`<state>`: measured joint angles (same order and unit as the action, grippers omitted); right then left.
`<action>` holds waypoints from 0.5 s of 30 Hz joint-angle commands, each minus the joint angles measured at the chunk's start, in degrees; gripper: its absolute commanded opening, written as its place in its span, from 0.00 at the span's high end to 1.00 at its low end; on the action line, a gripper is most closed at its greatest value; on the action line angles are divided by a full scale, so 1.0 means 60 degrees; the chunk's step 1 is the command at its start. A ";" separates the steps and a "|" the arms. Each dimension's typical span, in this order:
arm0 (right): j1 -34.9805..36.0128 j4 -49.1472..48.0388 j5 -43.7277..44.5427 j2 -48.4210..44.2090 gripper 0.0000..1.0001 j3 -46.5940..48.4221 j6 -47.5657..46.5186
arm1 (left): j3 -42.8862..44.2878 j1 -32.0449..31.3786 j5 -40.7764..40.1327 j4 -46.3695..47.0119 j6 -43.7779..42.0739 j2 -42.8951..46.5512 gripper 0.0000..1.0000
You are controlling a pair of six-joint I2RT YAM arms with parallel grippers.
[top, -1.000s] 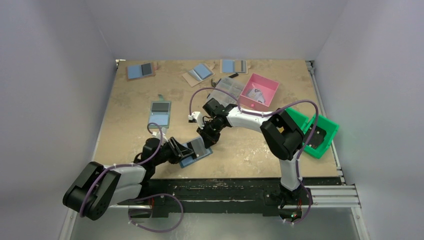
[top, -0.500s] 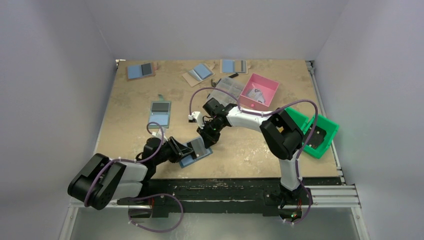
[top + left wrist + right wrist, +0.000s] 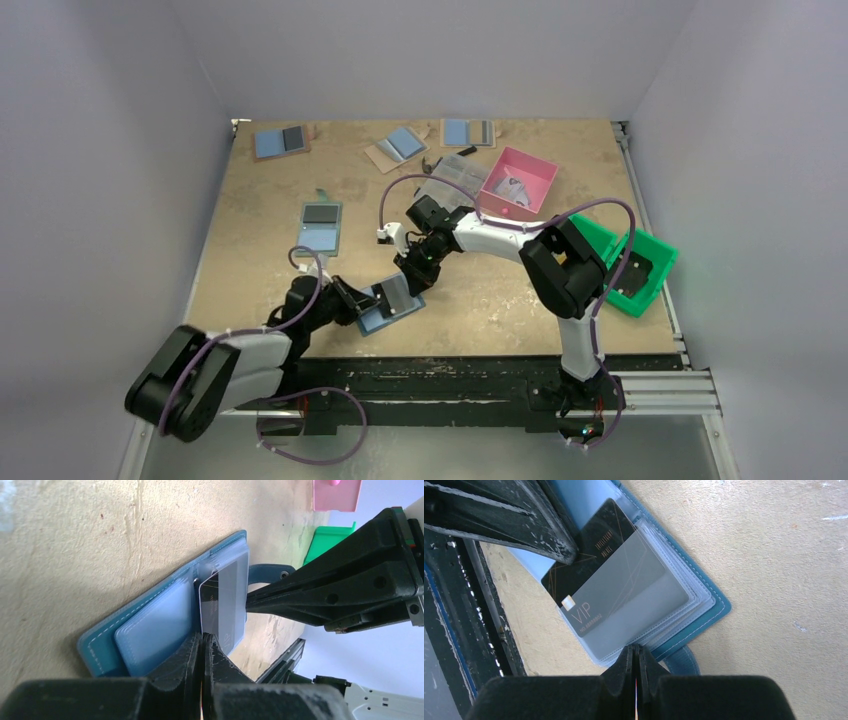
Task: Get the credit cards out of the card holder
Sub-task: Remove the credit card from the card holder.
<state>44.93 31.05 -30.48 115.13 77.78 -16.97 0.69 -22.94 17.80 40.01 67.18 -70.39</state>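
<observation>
a: one credit card, black, stands partly out of a clear sleeve in the card holder. how does the holder lie?
b: open, flat on the table, inside up.
a: left gripper?
b: over the holder's blue half, jaws closed tight on the middle of the card's exposed edge.
a: right gripper?
b: at the holder's opposite edge, jaws closed, tips meeting the sleeve edges. cannot tell whether a sleeve is pinched.
</observation>
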 commanded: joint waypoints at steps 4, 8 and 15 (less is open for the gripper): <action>-0.0323 0.0182 0.1371 0.0694 0.96 -0.0320 -0.0248 | 0.0306 0.0044 -0.1705 -0.5400 -0.1139 0.3726 1.00; -0.0434 0.0214 0.1367 0.0626 0.96 -0.0325 -0.0287 | 0.0557 0.0058 -0.1928 -0.7172 -0.1251 0.5226 1.00; -0.0737 0.0388 0.0201 -0.0054 0.94 -0.0357 -0.0794 | 0.1641 0.0055 -0.1835 -0.8722 -0.1875 0.5884 1.00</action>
<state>42.89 31.27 -31.90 115.26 77.69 -17.21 4.91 -22.92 8.67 -2.85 60.34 -36.38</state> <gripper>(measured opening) 0.055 0.025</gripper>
